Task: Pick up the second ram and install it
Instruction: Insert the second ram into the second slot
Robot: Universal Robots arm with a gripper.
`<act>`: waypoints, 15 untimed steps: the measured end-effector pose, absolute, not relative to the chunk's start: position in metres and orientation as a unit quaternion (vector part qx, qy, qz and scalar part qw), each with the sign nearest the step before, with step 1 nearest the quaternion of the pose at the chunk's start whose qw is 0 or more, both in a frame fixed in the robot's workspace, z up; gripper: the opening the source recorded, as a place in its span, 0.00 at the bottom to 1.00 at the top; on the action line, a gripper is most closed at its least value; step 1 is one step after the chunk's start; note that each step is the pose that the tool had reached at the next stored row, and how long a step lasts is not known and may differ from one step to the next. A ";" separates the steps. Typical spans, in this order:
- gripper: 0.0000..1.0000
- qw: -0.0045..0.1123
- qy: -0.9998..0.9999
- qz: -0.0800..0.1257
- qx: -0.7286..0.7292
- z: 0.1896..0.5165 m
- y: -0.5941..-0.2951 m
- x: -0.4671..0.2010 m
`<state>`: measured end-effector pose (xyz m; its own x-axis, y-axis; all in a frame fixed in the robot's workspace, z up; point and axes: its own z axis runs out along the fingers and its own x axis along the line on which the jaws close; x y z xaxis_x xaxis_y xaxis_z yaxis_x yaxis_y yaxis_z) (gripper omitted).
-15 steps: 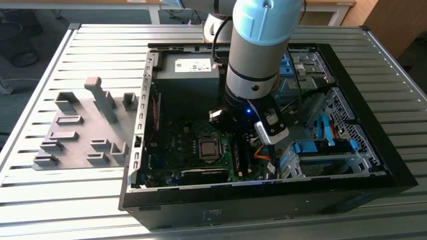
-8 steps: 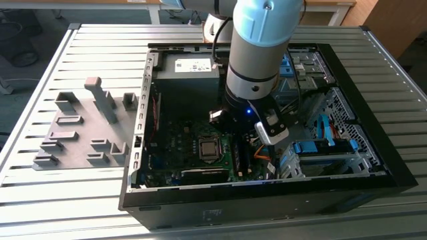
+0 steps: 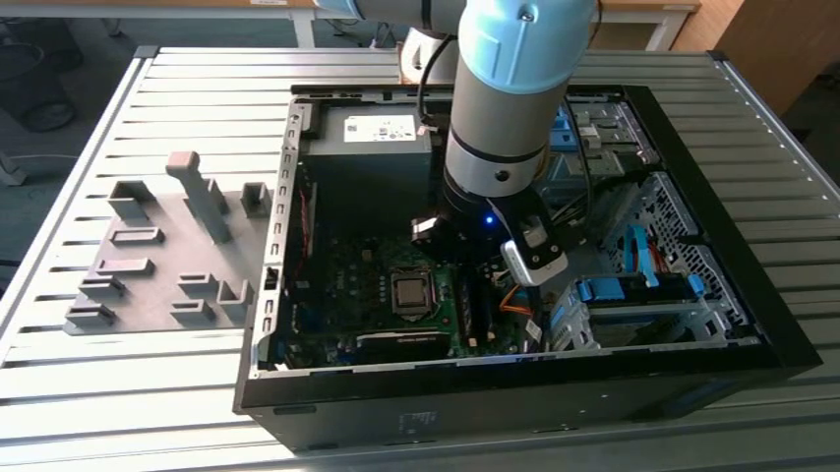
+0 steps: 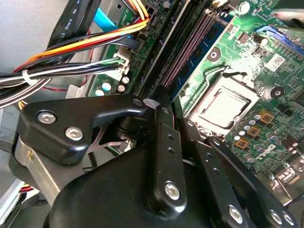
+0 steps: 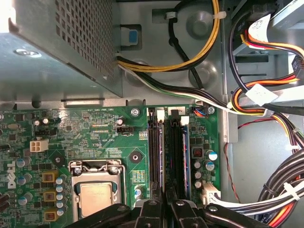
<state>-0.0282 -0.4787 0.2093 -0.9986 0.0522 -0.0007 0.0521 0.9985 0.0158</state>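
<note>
One open black computer case [image 3: 525, 379] lies on the slatted metal tabletop [image 3: 157, 393]. In both wrist views the single gripper [image 5: 166, 209] [image 4: 159, 109] hangs over the motherboard's memory slots, beside one silver processor socket [image 5: 97, 192]. One thin dark second ram [image 5: 186, 152] [image 4: 204, 42] stands on edge there, its long axis along the slots, running from lower centre toward frame top in the first wrist view. The jaws sit narrow. I cannot tell whether they pinch it.

second ram [image 5: 165, 156] | thin, long board, seen edge-on as a dark strip | upright on its long edge, lengthwise along the memory slots | near motherboard's cable-side edge, beside the processor socket | seating depth unclear
</note>
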 end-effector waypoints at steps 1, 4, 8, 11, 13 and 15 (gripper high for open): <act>0.14 0.000 1.000 0.008 0.026 0.210 -0.479 -0.028; 0.14 0.000 1.000 0.008 0.026 0.212 -0.479 -0.028; 0.14 0.000 1.000 0.008 0.026 0.214 -0.479 -0.028; 0.14 0.000 1.000 0.008 0.026 0.214 -0.479 -0.028; 0.14 -0.001 1.000 0.007 0.025 0.214 -0.479 -0.027; 0.14 -0.001 1.000 0.007 0.023 0.214 -0.479 -0.027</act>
